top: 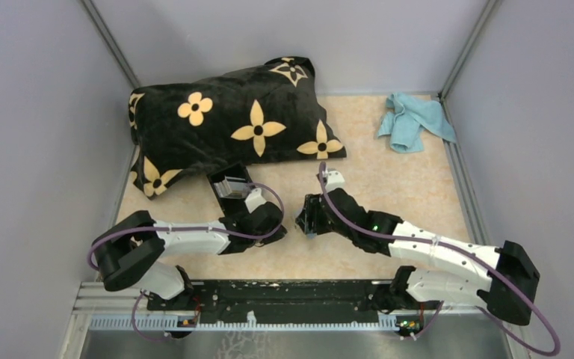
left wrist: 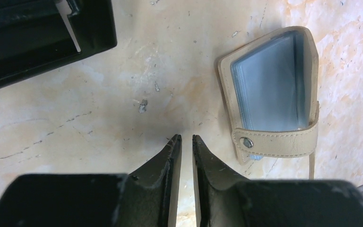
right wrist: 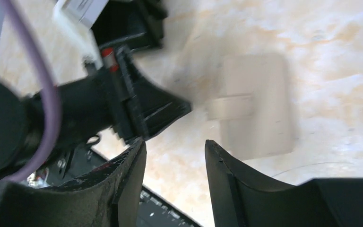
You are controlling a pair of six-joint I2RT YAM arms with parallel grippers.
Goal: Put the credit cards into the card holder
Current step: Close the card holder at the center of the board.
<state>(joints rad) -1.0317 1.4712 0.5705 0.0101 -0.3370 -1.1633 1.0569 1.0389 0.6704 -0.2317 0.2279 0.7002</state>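
Looks like a robot lab test cell — plain grey partition walls (top: 37,112) w/ metal corner posts box in a beige marbled worktop (top: 389,187); two arms bolted to a black rail (top: 291,295) at the near edge. Props — flowered pillow (top: 232,123), blue cloth (top: 415,120) — look staged.

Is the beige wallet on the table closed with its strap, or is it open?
Closed. In the left wrist view the beige wallet lies flat on the table, its strap snapped across it.
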